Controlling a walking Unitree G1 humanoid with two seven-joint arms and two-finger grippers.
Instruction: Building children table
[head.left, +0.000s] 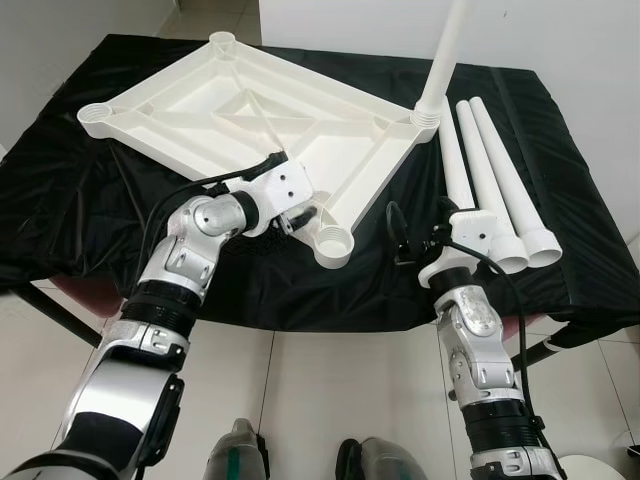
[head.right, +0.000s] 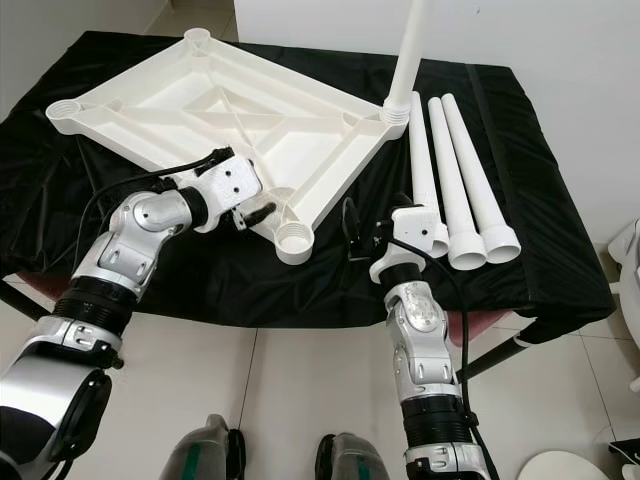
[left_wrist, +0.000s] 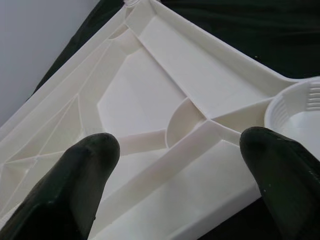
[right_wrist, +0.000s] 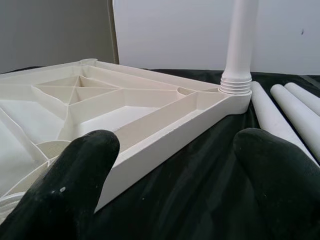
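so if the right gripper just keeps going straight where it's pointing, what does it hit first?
Probably the near edge of the upturned white tabletop, ahead between its open jaws; the upright leg stands further back. Depth is hard to judge.

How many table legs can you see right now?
4: one leg stands upright, screwed into the tabletop's far right corner; three loose legs lie side by side on the black cloth right of it.

- A black cloth (head.left: 90, 190) is seen draped over the table, with its edges hanging down past the front.
- Pale floor tiles (head.left: 330, 400) with thin grout lines are shown below the cloth.
- A white wall (head.left: 560, 30) is seen behind the table.
- A dark reddish edge (head.left: 85, 295) is glimpsed under the cloth's front left corner.
- A round white object (head.right: 570, 470) is partly caught on the floor at the lower right.
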